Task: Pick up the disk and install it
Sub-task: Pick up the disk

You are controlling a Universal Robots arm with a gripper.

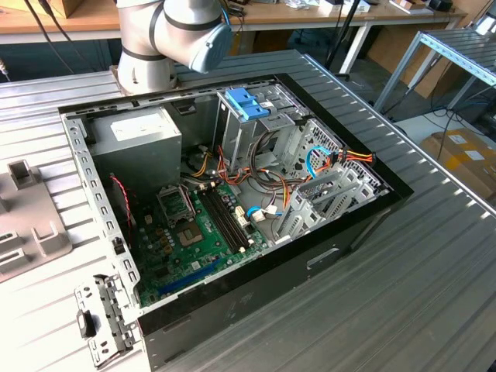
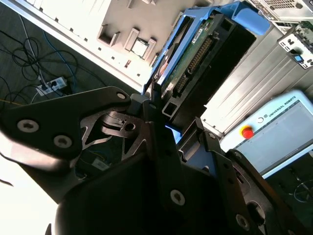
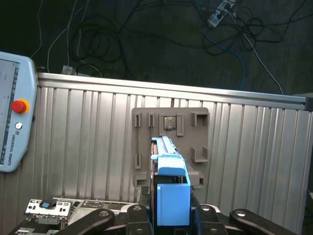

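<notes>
Tech: Black gripper [image 2: 168, 117] linkage sits closest to the lens in both wrist views. Its fingers [image 2: 149, 115] are clenched on the disk [image 2: 190, 61], 1 on each side of its near end.

Lead: Orientation?

Tech: Edge-on. The second wrist view shows the green circuit board with its connector row on 1 face and blue plastic along the edges. In the first wrist view the disk [image 3: 172, 198] presents its blue plastic to the camera and sticks out past the fingertips.

Lead: Where is it over the bench?

Tech: Held clear of the table, as far as the second wrist view shows. Behind it lie the grey fixture plate [image 3: 171, 122] and the ribbed aluminium table [image 3: 88, 147]. The teach pendant [image 3: 14, 122] (red button visible) is well apart from the plate.

Lead: And the case?

Tech: In the exterior view the open computer case [image 1: 387, 194] lies on the table with the motherboard [image 1: 194, 240] facing up. The grey power supply [image 1: 139, 147] is at the corner nearest the arm [image 1: 170, 35]. The drive cage [image 1: 248, 116], with its light-blue top, stands beside the supply. The fixture plate sits outside the case, on the exterior view's left. The disk is not yet in the cage. 1 loose metal bracket [image 1: 101, 318] lies just beside the case's near corner.
</notes>
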